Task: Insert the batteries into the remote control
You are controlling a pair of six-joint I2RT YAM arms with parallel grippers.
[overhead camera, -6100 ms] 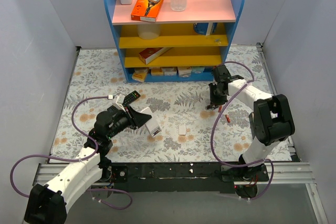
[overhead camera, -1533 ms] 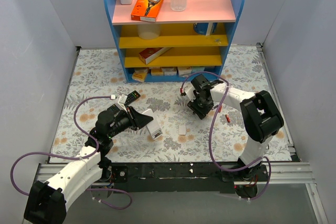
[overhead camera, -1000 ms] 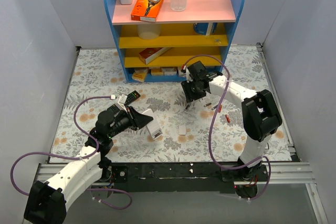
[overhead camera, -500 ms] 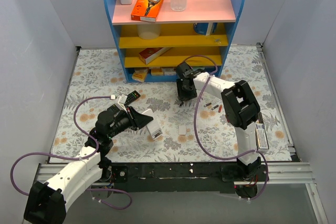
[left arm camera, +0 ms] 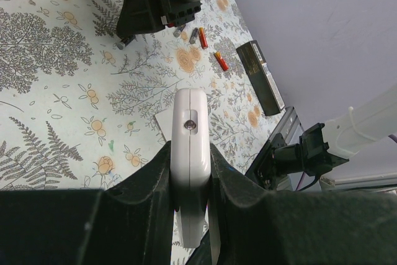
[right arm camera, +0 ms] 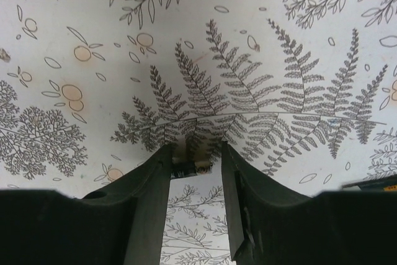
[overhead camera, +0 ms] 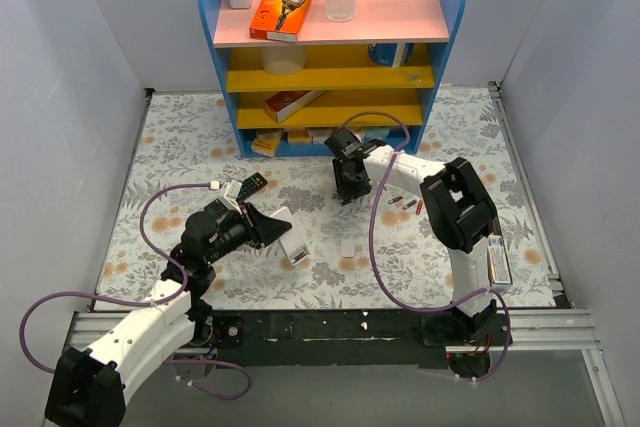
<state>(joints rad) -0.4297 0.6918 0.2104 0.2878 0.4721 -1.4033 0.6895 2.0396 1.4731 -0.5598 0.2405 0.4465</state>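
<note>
White-grey plastic, the small rectangular remote control (left arm camera: 189, 122) sat clamped edge-on in the left tool (left arm camera: 190, 153) towards the near-left corner of the floral counter (overhead camera: 180, 137), presented for loading. The right tool (right arm camera: 195, 148), partly open, stood over one thin battery (right arm camera: 189, 164) nearer the far edge; spare batteries (overhead camera: 402, 203) lay beside it.

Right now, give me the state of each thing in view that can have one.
left claw: shut on the remote control
remote control: gripped by its sides, end facing out
right claw: partly open around a battery
battery: lying loose between the fingers
loose batteries: lying free, ungripped
black remote: lying flat, untouched
</note>
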